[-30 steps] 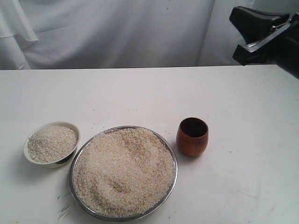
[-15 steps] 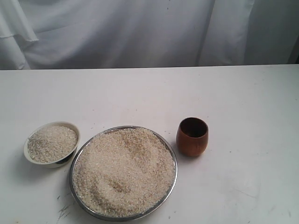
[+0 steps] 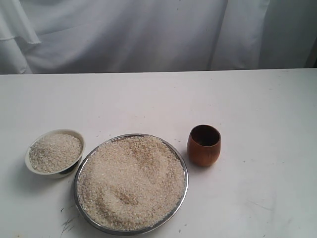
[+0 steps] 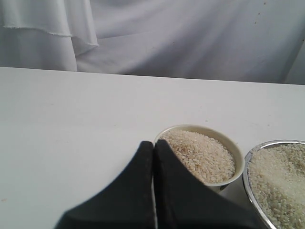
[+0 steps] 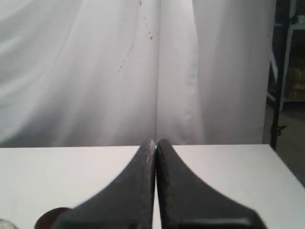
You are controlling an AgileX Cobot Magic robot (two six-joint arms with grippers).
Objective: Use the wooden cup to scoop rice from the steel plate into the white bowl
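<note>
The steel plate (image 3: pixel 184 186) sits at the front middle of the table, heaped with rice (image 3: pixel 131 181). To its left stands the white bowl (image 3: pixel 77 137), also full of rice. The wooden cup (image 3: pixel 203 145) stands upright and empty just right of the plate. Neither arm shows in the exterior view. My left gripper (image 4: pixel 153 144) is shut and empty, its tips hanging in front of the white bowl (image 4: pixel 237 155), with the plate's rim (image 4: pixel 249 193) beside it. Shut and empty too, my right gripper (image 5: pixel 156 143) is raised over the table; the cup's rim (image 5: pixel 46 218) peeks in beside its fingers.
A white cloth backdrop (image 3: pixel 148 34) hangs behind the white table (image 3: pixel 257 109). The table's right edge (image 5: pixel 286 167) shows in the right wrist view, with a dark stand and shelving beyond it.
The right gripper, seen at the upper right of the exterior view a second ago, has drawn out of that view. Plate, bowl and cup have stayed put.
</note>
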